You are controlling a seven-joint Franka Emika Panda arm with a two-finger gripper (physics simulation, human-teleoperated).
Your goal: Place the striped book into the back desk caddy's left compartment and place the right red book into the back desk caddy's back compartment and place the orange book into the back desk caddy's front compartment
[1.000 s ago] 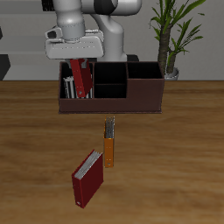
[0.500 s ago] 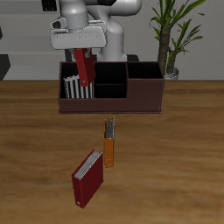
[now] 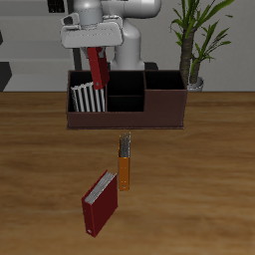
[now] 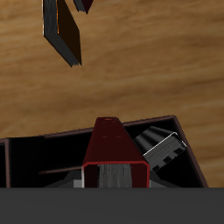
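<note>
My gripper is shut on a dark red book, which hangs tilted at the back desk caddy, its lower end still in the left compartment. The striped book stands inside that compartment. In the wrist view the held red book points down at the caddy, with the striped book beside it. The orange book stands upright on the table in front of the caddy. A second red book lies nearer the table's front edge. I cannot tell which red book is the right one.
A potted plant stands at the back, beside the caddy's far end. The caddy's middle and other end sections look dark, with nothing showing in them. The orange book also shows on the wood in the wrist view.
My gripper has risen with the red book, lifting it from down among the caddy's end section toward the rim. The books on the table have not moved.
</note>
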